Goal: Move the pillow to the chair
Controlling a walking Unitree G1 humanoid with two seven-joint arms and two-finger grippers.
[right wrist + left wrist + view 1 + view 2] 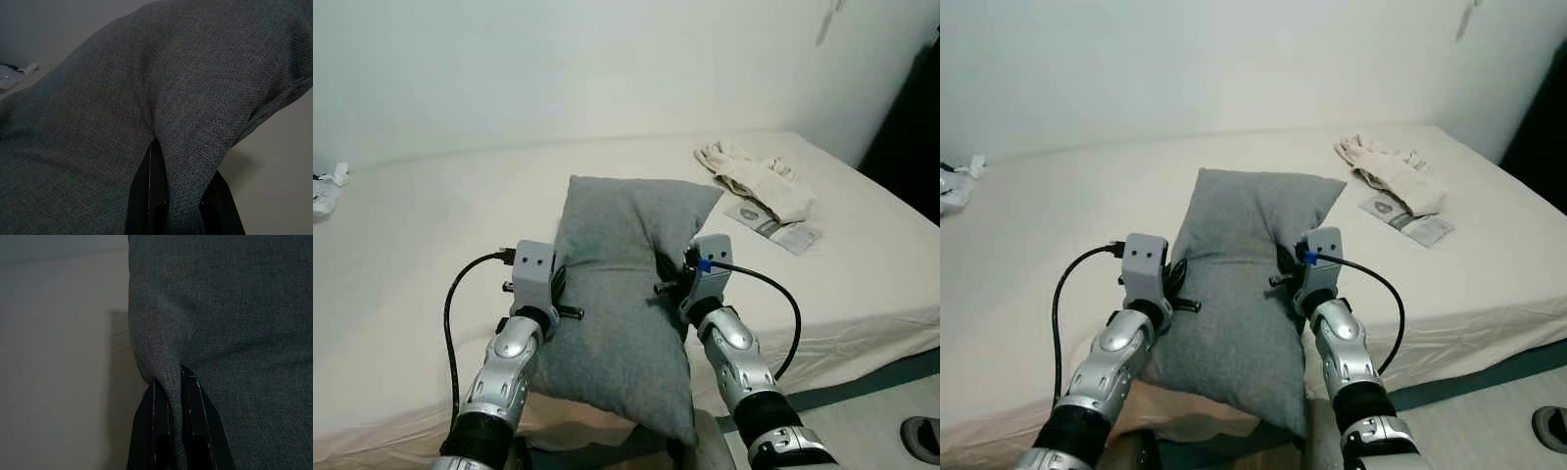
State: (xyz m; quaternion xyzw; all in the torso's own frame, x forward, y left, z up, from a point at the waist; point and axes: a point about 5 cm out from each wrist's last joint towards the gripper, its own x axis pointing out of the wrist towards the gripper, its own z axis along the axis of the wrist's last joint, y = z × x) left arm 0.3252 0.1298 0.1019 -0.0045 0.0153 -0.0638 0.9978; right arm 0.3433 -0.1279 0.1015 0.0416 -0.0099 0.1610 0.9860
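The grey pillow (pixel 625 294) is held up between both arms at the near edge of the bed (pixel 401 294), its top corners toward the wall, its bottom corner hanging below the mattress edge. It's a soft rectangular cushion w/ coarse woven fabric, creased where gripped. The left end effector (pixel 168 423) is clamped on the pillow's left side edge; a fold of cloth is pinched between the black fingers (pixel 146 431). The right end effector (pixel 178 196) is likewise pressed onto a fold at the right side, fabric bulging btwn its fingers. The bed is covered by a smooth cream sheet. Well apart, toward the far right, a crumpled off-white cloth (pixel 754 178) lies partly over a flat printed packet (pixel 781 227). Small white items (pixel 325 191) are seen at the far left edge. Nothing is seen pressing on the pillow besides the end effectors.
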